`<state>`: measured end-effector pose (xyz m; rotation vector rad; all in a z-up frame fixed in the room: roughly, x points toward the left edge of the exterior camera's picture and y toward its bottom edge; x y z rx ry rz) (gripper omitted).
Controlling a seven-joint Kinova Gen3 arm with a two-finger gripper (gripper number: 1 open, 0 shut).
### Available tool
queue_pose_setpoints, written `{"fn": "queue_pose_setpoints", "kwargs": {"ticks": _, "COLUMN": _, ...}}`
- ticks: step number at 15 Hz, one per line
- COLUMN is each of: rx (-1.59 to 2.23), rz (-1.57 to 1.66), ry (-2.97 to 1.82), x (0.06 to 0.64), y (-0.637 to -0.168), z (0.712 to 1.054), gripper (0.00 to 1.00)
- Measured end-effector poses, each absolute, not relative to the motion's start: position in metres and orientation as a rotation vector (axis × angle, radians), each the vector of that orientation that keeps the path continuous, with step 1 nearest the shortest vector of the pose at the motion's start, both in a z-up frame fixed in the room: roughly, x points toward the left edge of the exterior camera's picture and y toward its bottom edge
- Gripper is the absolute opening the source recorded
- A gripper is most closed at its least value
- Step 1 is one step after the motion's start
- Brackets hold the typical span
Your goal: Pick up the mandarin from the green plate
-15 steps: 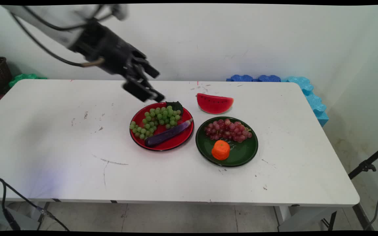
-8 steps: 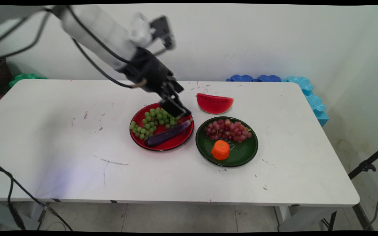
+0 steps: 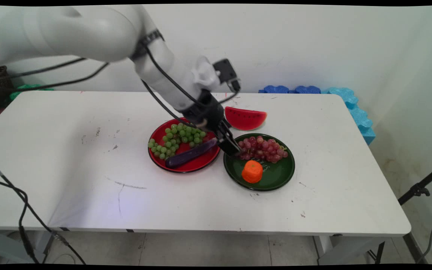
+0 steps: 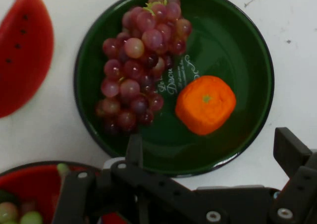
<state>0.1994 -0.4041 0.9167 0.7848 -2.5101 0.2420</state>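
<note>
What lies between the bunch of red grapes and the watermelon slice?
In the hand view, only the dark green plate's rim and bare white table separate red grapes and watermelon slice.

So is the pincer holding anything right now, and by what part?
Nothing is held. The pincer is open and empty over the left rim of the green plate, beside the red grapes and the orange.
</note>
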Motion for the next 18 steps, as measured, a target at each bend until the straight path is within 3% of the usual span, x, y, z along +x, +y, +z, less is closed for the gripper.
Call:
{"fn": "queue_pose_setpoints", "kwargs": {"ticks": 11, "rx": 0.896, "rz": 0.196, "ry": -2.498, "x": 0.148, "y": -0.422, "z": 0.841, "gripper": 1.00}}
{"fn": "queue_pose_setpoints", "kwargs": {"ticks": 18, "rx": 0.921, "rz": 0.191, "ry": -2.507, "x": 0.133, "y": -0.428, "z": 0.818, "gripper": 1.00}}
